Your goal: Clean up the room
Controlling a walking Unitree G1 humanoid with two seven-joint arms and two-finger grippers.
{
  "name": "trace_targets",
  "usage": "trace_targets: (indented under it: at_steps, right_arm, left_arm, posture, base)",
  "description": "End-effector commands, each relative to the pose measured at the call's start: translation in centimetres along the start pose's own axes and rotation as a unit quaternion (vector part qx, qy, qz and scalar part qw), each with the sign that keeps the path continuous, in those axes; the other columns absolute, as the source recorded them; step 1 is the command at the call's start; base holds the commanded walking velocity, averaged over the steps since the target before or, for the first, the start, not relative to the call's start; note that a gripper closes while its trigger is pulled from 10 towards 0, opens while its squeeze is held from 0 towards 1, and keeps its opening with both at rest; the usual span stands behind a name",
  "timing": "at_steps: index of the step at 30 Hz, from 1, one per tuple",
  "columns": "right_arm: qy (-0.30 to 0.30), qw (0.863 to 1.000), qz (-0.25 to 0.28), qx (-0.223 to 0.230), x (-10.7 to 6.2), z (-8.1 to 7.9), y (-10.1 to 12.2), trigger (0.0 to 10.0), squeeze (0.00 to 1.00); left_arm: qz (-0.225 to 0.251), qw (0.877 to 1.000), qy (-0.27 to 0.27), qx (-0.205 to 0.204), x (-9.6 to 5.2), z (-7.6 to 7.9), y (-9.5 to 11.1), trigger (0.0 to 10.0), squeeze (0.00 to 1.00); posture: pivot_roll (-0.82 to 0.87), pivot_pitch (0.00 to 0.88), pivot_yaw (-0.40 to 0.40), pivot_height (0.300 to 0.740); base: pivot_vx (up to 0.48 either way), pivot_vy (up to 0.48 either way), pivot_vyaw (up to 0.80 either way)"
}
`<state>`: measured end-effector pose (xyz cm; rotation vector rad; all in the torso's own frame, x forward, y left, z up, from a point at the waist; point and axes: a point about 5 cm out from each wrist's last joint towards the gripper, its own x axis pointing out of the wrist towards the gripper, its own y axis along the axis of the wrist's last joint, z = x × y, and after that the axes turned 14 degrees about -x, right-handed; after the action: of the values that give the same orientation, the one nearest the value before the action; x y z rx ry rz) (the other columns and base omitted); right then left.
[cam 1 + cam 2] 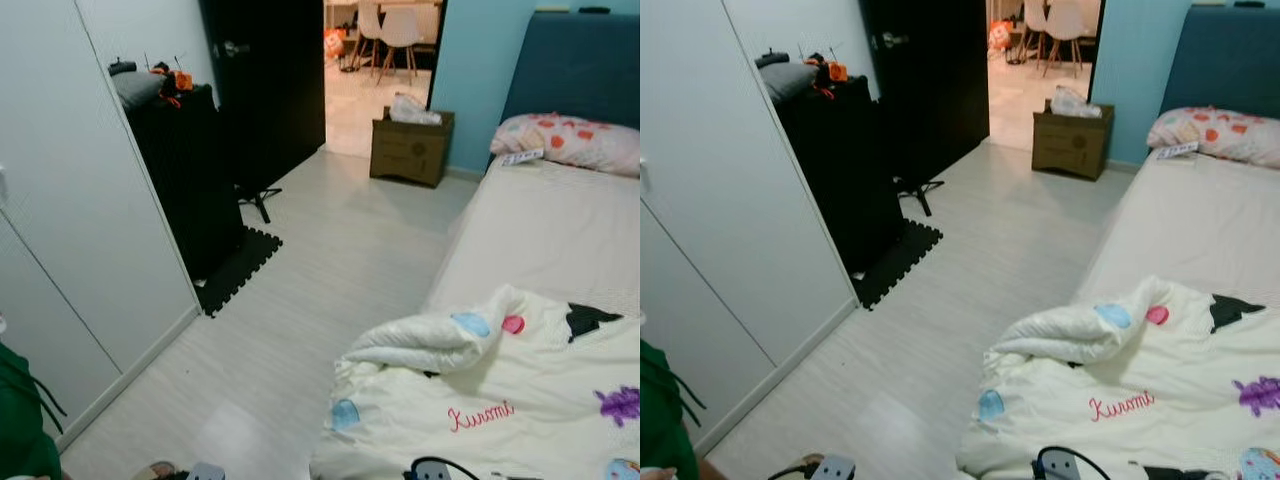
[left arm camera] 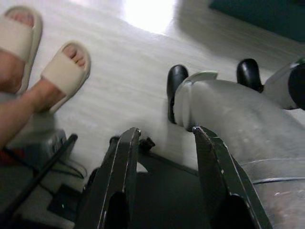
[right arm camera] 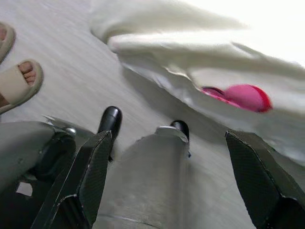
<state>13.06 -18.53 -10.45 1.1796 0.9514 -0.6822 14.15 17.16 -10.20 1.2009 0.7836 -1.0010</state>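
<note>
Cream duvet lies rumpled at the bed's foot, so I'd step closer first, keeping left gripper and right gripper spread and empty, then pinch its folded edge.

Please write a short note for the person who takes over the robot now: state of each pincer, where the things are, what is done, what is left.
Left pincer: open, holds nothing, hanging low over the floor.
Right pincer: open wide, holds nothing, low beside the duvet.
Things: the duvet lies crumpled at the near end of the bed; the pillow is at the headboard, with a small flat item beside it that I cannot identify.
A person's feet in sandals stand close to the robot.
Done: nothing visible yet.
Left: probably spread the duvet; mind the person.
</note>
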Motion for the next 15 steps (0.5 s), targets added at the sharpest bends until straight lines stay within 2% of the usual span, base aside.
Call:
trace_targets:
  at_steps: [1,4,7,15]
  right_arm:
    - [0.012,0.999,-0.033,0.014,-0.24,-0.45,-1.62,10.0,0.0]
    - [0.013,0.999,-0.031,0.001,-0.23,-0.19,-1.43,10.0,0.0]
    - [0.018,0.999,-0.03,-0.015,-0.19,-0.56,-1.39,10.0,0.0]
    - [0.024,0.999,-0.034,-0.02,-0.18,-1.07,-1.55,10.0,0.0]
  left_arm:
    - [0.003,1.0,0.005,0.008,-0.08,-0.3,0.17,10.0,0.0]
    - [0.003,1.0,0.006,0.008,-0.09,-0.33,0.14,10.0,0.0]
    - [0.006,1.0,0.008,0.003,-0.09,-0.33,0.15,10.0,0.0]
    - [0.008,1.0,0.009,0.008,-0.06,-0.26,0.27,10.0,0.0]
  posture:
    - [-0.04,0.017,0.025,0.74]
    - [-0.04,0.018,0.024,0.74]
    - [-0.04,0.018,0.023,0.74]
    - [-0.05,0.019,0.021,0.74]
  base:
    - [0.0,0.0,0.0]
    - [0.0,0.0,0.0]
    - [0.0,0.0,0.8]
    - [0.0,0.0,0.8]
